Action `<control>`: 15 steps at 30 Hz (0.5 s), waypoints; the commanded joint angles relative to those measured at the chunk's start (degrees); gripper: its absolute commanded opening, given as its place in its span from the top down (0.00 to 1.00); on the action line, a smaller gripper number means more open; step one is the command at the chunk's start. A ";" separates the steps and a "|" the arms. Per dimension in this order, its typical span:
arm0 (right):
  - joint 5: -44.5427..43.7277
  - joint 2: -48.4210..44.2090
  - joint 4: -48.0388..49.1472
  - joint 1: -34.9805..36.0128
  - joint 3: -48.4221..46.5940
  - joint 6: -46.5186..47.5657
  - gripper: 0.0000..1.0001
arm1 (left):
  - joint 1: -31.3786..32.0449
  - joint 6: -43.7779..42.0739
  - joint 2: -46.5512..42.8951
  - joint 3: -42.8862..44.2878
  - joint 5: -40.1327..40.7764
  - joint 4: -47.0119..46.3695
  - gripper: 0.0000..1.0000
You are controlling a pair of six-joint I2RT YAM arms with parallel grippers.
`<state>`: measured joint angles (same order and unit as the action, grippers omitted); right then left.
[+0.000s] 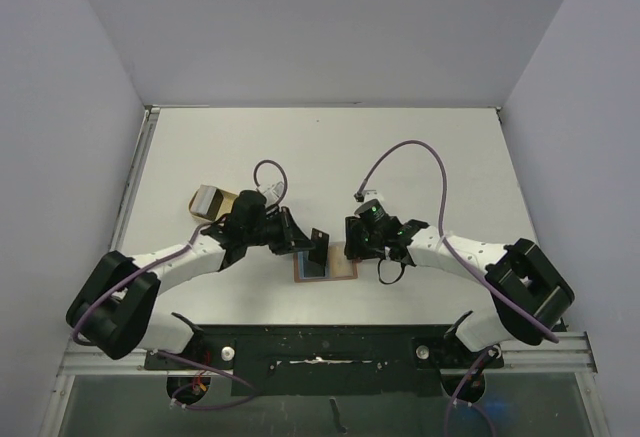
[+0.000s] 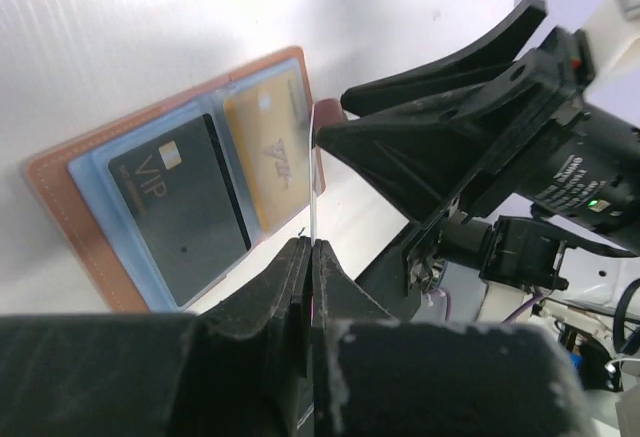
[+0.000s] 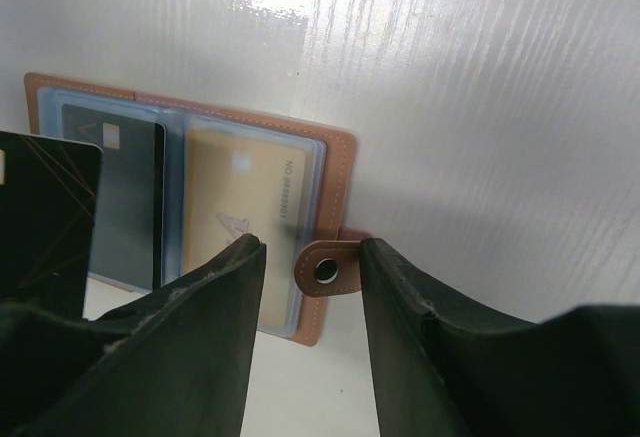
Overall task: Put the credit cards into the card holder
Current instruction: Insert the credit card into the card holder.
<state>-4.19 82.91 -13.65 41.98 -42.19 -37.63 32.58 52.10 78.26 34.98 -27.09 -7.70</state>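
The card holder (image 1: 343,273) lies open on the table between both grippers, reddish-brown with blue sleeves (image 2: 60,172) (image 3: 342,157). A black card (image 2: 190,207) (image 3: 125,192) fills one sleeve and a gold card (image 2: 270,152) (image 3: 245,192) the other. My left gripper (image 2: 310,247) (image 1: 305,240) is shut on a dark credit card (image 1: 318,251) (image 3: 45,217), held upright over the holder and seen edge-on (image 2: 316,172) in the left wrist view. My right gripper (image 3: 312,252) (image 1: 362,245) is open. Its fingers stand either side of the holder's closing tab (image 3: 325,269).
A pale tan case (image 1: 212,200) with something grey-white on it lies at the left, behind my left arm. My right arm's black gripper body (image 2: 500,137) hangs close over the holder's right edge. The table's near edge runs some way below the holder.
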 commanded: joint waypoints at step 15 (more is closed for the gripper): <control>-4.55 -1.46 0.16 1.04 1.93 -0.67 0.72 | 4.93 1.61 5.23 -0.75 5.91 -2.87 1.00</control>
<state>-7.07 82.98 -14.13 42.22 -40.88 -37.91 36.82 53.65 83.40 33.89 -23.31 -9.37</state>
